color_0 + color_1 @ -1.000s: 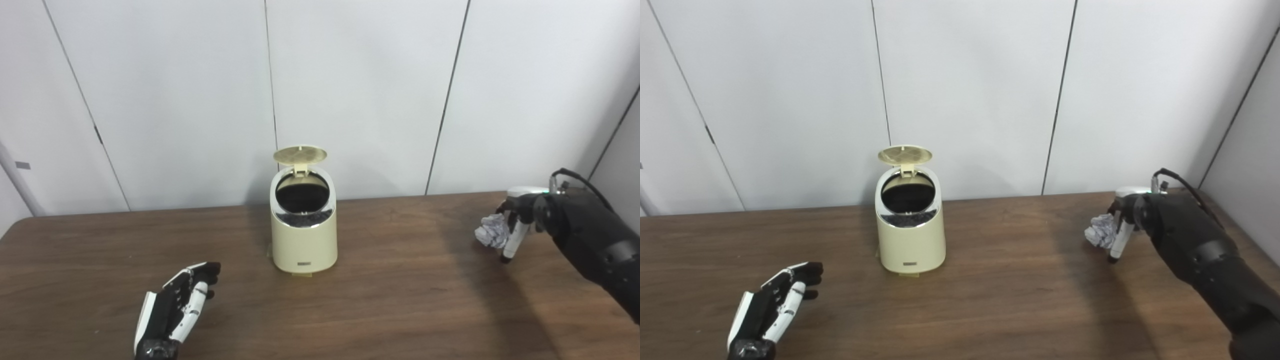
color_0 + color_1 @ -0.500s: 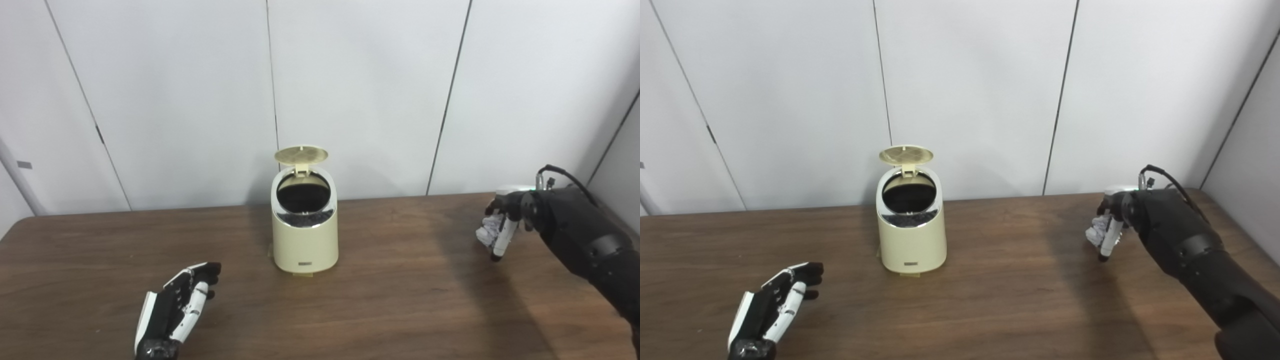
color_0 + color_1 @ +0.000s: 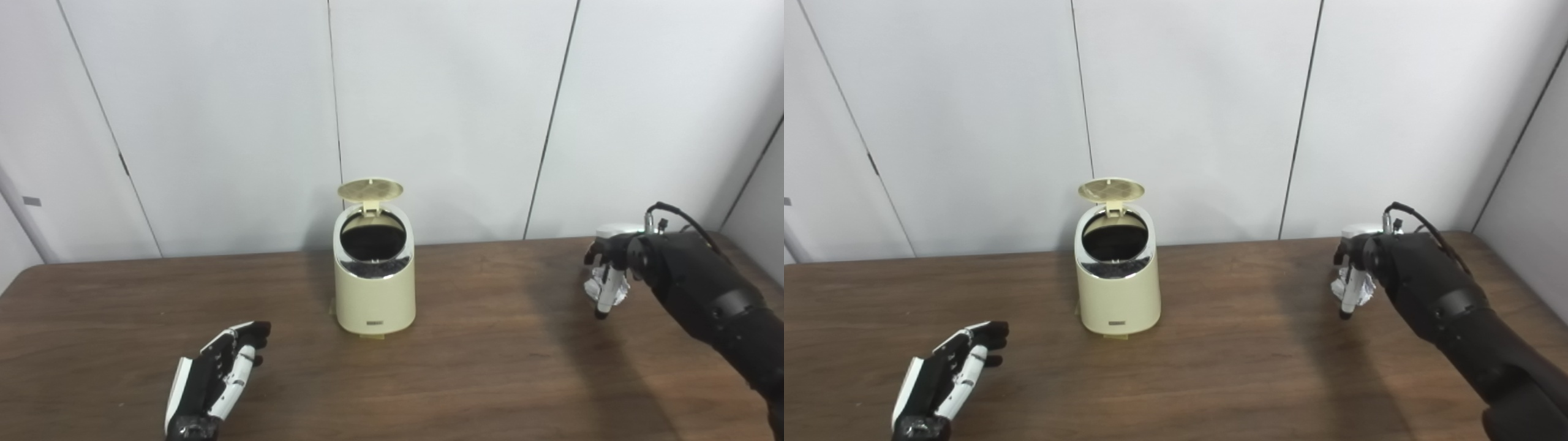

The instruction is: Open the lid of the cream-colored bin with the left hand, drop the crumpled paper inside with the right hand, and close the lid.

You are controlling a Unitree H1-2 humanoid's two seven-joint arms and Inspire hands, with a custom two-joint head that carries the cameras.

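Standing mid-table (image 3: 490, 380), your bin (image 3: 374, 288) is showing its lid (image 3: 370, 188) raised. Your right hand (image 3: 606, 269) is part open around the paper (image 3: 593, 288) well right of it; your left hand (image 3: 214, 376) is lying loosely spread, holding nothing.

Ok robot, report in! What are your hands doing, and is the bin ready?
Left hand open, low near table. Right hand part open at crumpled paper, far right of bin. Lid up. Path clear.

Left hand (image 3: 214, 380) near-left, low, fingers loosely apart; right hand (image 3: 606, 275) far right, low, fingers part open.
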